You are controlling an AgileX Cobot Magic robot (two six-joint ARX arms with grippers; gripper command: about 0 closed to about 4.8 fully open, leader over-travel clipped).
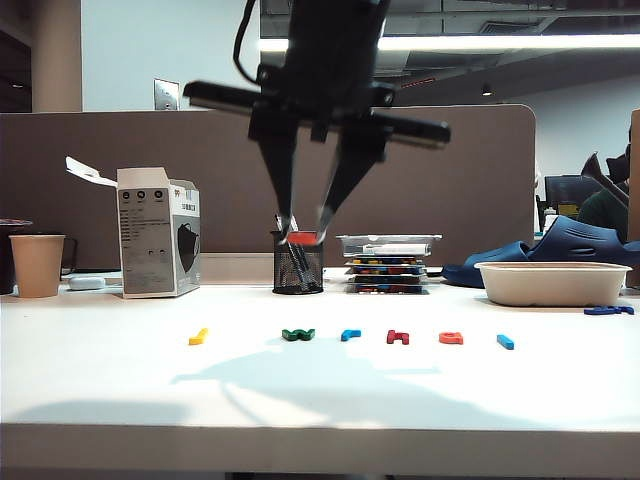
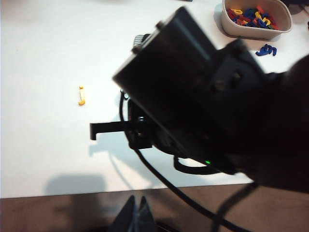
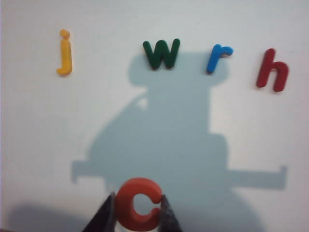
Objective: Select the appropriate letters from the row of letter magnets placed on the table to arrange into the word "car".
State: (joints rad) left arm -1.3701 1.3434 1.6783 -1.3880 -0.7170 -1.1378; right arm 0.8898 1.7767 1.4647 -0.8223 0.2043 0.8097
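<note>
- Right gripper hangs high above the table, in line with the green letter.
- It is clamped on the orange "c": in the right wrist view the two fingertips press its flanks, jaws only narrowly apart, about the width of the letter. In the exterior view the c shows as a red-orange fleck between the tips.
- Left on the table, left to right in the exterior view: yellow j, green w, light blue "r", dark red h, orange "a", light blue bar. The r and a are not yet picked.
- Left gripper sits off the table's near edge, tips pressed together, holding nothing visible. The right arm fills most of its view.
- Step in hand, my read: carry the c to the build spot and set it down as first letter.
- Do it well: pick bare table in front of the row, well apart from the w and r so nothing gets nudged.
- Leave room to its right for the a and r.
- Descend straight, keep the c flat and its opening facing the way it reads in the right wrist view, then release only once it touches.
- Risk: the grip is on curved flanks, so the c could twist on release.
</note>
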